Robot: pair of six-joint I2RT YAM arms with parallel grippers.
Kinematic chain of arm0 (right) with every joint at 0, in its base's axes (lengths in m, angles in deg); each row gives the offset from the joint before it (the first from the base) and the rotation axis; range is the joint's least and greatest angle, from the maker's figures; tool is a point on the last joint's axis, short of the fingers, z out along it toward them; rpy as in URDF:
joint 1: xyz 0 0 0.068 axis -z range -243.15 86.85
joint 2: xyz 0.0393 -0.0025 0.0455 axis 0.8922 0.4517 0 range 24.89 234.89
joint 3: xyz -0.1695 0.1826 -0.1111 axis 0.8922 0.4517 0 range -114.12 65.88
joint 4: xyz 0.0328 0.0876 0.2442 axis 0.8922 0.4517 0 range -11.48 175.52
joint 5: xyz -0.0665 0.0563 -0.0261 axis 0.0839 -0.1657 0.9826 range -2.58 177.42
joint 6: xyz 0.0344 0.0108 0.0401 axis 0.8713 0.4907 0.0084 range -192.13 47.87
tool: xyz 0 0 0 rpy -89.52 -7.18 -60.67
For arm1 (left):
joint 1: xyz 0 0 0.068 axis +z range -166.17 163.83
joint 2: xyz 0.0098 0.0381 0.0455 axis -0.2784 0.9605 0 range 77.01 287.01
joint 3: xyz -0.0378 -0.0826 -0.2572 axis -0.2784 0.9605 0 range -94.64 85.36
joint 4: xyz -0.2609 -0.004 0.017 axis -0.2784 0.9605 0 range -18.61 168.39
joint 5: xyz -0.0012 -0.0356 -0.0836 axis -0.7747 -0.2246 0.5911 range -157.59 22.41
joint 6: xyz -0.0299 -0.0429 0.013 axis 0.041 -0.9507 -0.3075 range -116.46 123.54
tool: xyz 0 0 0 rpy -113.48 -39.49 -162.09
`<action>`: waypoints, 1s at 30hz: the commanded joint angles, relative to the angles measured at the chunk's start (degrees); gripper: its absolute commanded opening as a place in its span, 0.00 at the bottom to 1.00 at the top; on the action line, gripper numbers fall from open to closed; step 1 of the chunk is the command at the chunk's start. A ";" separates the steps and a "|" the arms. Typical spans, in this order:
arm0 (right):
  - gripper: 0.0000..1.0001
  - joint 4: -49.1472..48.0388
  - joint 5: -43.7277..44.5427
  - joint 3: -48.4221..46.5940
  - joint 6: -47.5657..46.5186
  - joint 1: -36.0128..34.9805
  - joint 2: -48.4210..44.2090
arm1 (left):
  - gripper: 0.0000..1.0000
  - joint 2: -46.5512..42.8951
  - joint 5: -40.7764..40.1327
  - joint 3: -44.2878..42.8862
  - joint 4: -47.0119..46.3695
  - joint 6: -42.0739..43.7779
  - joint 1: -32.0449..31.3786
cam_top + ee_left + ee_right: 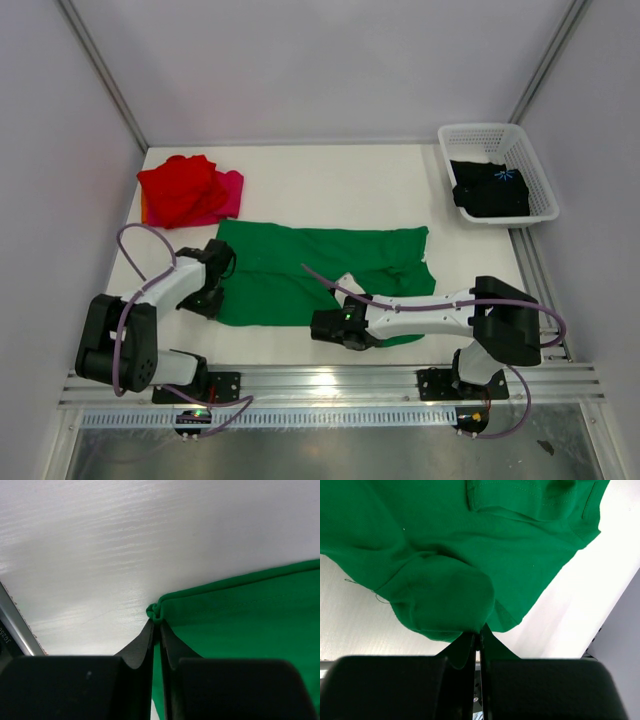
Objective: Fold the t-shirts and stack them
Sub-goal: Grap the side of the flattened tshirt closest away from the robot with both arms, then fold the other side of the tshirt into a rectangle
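Got the left gripper clamped shut on the green shirt at its corner, right gripper pinched tight on the near hem. Lies spread ahead of both, stretching sideways, left to right.

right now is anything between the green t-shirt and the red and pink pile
Nothing visible: only table surface lies between the green t-shirt and the red t-shirt and magenta-pink t-shirt. The white lattice basket sits far right.
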State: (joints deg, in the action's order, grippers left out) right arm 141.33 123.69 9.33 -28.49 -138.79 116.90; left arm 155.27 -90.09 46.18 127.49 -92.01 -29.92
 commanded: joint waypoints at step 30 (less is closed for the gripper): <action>0.03 -6.64 16.81 -13.84 -17.70 22.19 -2.80 | 0.03 14.71 -3.16 -28.40 5.95 15.56 -0.22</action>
State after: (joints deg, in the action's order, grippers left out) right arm 138.75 137.24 -1.47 -41.04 -118.87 114.93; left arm 167.62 -91.45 21.55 132.88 -79.86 -29.95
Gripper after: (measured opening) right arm 0.039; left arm 0.042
